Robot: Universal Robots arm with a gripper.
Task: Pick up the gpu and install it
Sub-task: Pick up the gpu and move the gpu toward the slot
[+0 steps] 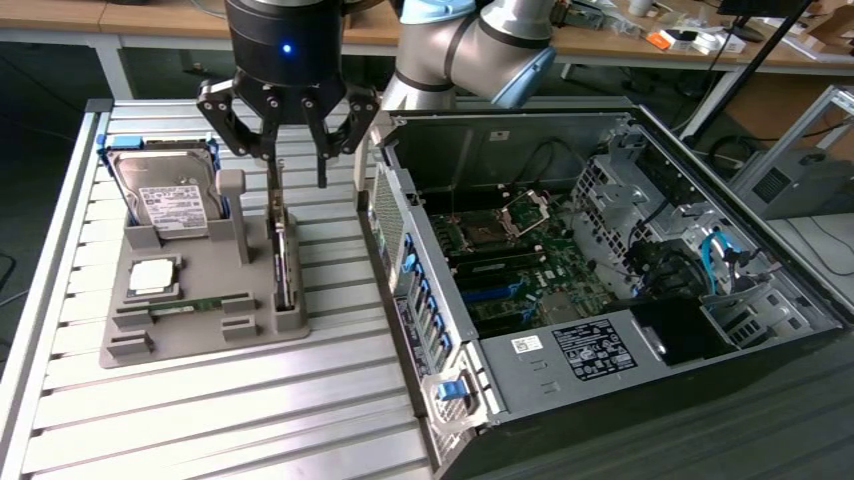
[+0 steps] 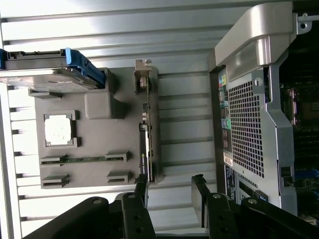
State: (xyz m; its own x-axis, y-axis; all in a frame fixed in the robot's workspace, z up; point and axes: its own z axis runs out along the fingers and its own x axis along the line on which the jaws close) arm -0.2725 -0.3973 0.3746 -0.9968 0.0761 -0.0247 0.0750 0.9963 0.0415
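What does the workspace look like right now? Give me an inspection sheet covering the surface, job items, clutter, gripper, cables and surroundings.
Surface: slatted metal table bearing a grey holder tray and an open computer case.
Job's things: gpu stands edge-on in the tray's slot on the side nearest the case, not yet lifted.
Clutter: hard drive, processor chip and memory stick, all seated in the tray.
Gripper: gripper open and empty, hanging above the gpu.
Cables: blue and black cables inside the case; nothing seen on the table.
Surroundings: wooden desks behind the table.
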